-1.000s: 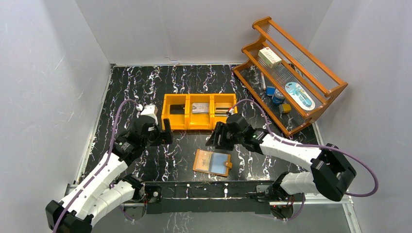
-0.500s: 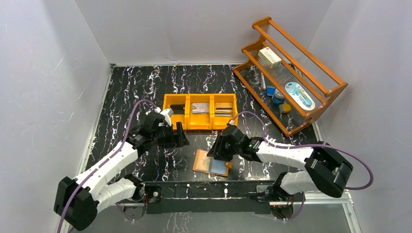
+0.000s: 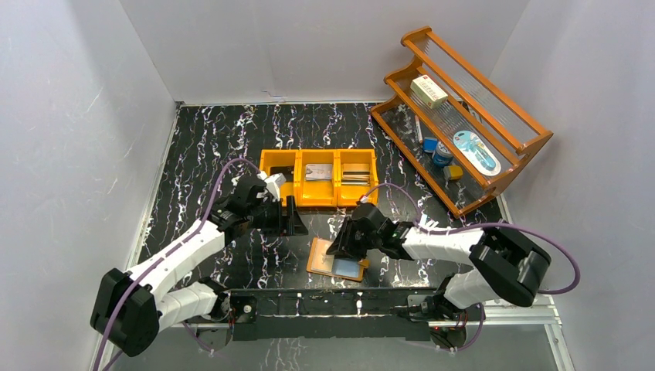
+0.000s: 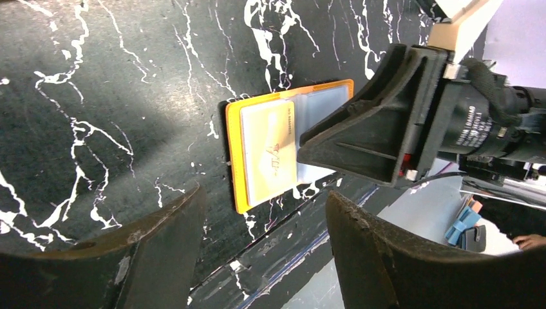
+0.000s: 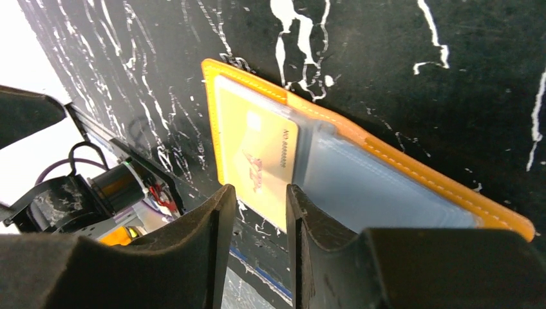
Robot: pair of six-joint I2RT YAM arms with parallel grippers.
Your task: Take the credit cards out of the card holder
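Overhead, the black marbled table (image 3: 232, 131) fills my view. A wooden rack (image 3: 494, 100) stands at the far right, its small contents too tiny for me to name. Mid-table is the orange bin (image 3: 317, 199), three compartments with flat items (image 3: 318, 171) in them, one dark, one grey, one striped. That's all the detail I get.

The card holder (image 3: 324, 261) lies open and flat in front of the bin, close to the table's near edge. From above, and from the left wrist too, much of its right leaf is hidden under the right gripper (image 5: 261, 193).

On the right wrist I see a yellowish card (image 5: 257, 161) behind the clear sleeve of the left leaf. Its print is unreadable and its near edge is cut off by my fingers. I can't tell whether the pale-blue sleeve on the other leaf holds anything.

The right gripper sits over the holder's middle and right leaf, jaws drawn in to a slim gap with the card showing through it. I see nothing pinched, and I can't tell whether it touches the holder.

The left gripper (image 4: 264, 199) hangs near the holder's far-left corner, jaws spread wide and empty.
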